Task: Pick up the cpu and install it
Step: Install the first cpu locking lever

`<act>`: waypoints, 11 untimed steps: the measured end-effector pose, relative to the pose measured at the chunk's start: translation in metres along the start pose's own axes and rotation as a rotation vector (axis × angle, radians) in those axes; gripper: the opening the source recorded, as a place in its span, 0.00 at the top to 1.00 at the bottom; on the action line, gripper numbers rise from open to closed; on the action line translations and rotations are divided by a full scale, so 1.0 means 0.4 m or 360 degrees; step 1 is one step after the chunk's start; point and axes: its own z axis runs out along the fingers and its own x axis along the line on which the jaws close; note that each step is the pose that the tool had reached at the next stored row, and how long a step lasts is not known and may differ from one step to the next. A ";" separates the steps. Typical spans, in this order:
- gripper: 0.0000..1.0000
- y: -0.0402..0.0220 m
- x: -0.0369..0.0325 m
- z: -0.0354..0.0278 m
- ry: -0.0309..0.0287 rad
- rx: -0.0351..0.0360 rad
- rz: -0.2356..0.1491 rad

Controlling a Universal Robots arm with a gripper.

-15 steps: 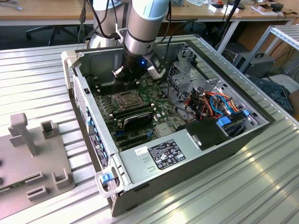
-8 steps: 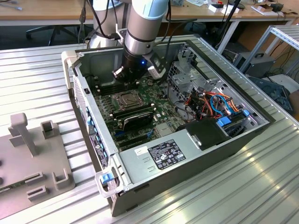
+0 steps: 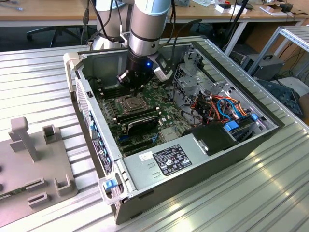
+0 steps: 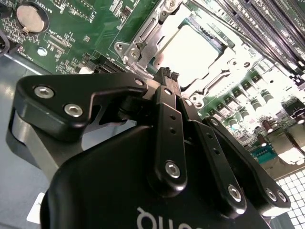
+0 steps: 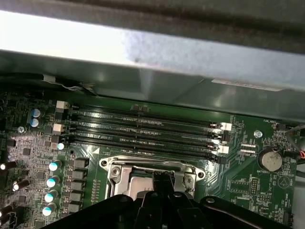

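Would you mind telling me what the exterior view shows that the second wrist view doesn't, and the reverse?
Exterior view alone: the whole open computer case on a ribbed metal table, the arm reaching in, the drive cables. Second wrist view alone: the round coin battery and the gripper, fingers closed, just short of the cpu. Both: the green motherboard and the socket frame.

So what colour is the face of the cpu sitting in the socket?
Dull silvery-grey; the cpu shows best in the second wrist view, framed by the socket.
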 end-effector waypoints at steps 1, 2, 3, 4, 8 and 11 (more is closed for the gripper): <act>0.89 0.000 0.000 0.000 0.00002 0.0000 0.0000; 0.89 0.000 0.000 0.000 0.00002 0.0001 0.0000; 0.89 0.000 0.000 0.000 0.00001 0.0001 0.0000; 0.89 0.000 0.000 0.000 0.00002 0.0001 0.0000; 0.89 0.000 0.000 0.000 -0.00007 0.0002 0.0016; 0.89 0.000 0.000 0.000 -0.00010 0.0002 0.0023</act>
